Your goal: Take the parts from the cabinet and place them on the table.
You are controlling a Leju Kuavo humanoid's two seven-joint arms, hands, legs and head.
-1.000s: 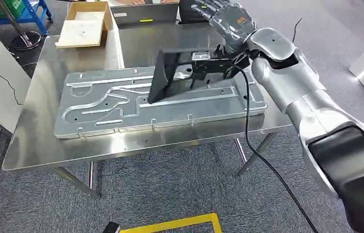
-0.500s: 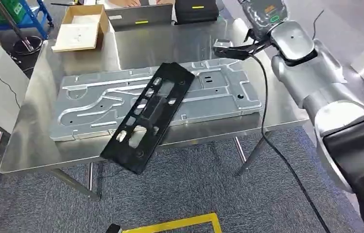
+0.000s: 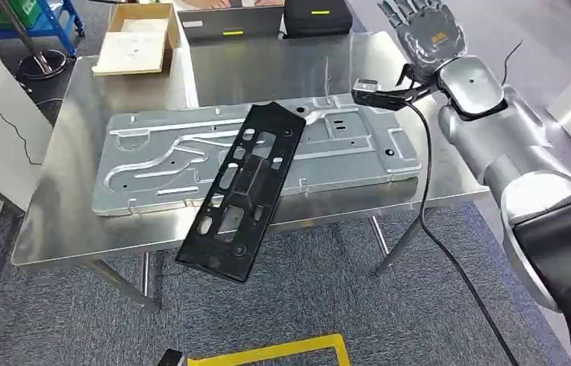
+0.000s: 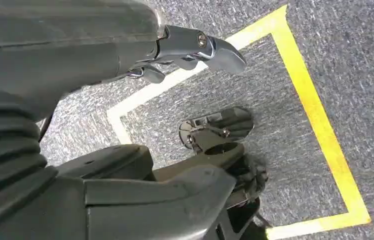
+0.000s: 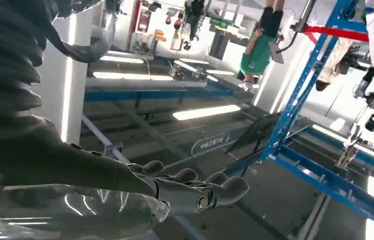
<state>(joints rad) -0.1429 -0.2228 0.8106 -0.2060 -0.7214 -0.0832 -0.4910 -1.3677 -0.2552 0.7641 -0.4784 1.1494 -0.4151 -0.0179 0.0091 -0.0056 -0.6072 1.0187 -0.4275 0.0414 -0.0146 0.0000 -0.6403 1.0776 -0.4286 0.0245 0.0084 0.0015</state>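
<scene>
A long black part (image 3: pixel 242 191) with several cut-outs lies flat and slanted across the big silver plate (image 3: pixel 152 152) on the steel table (image 3: pixel 68 221). Its near end sticks out past the table's front edge. My right hand (image 3: pixel 423 27) is raised beyond the table's far right corner, well away from the part, fingers spread and holding nothing; the right wrist view shows its fingers (image 5: pixel 189 190) stretched out against a workshop background. In the left wrist view my left hand (image 4: pixel 194 47) hangs over the grey carpet, fingers apart from the thumb, with nothing in it.
A cardboard box (image 3: pixel 139 34), a laptop (image 3: pixel 229 21) and a black case (image 3: pixel 312 15) stand along the table's far edge. A black cable (image 3: pixel 427 198) hangs from my right wrist down past the table's right end. Yellow tape (image 3: pixel 282 351) marks the floor in front.
My right hand let go of the black part, which dropped from standing on edge to lying flat over the table's front edge. The hand moved to the right.
</scene>
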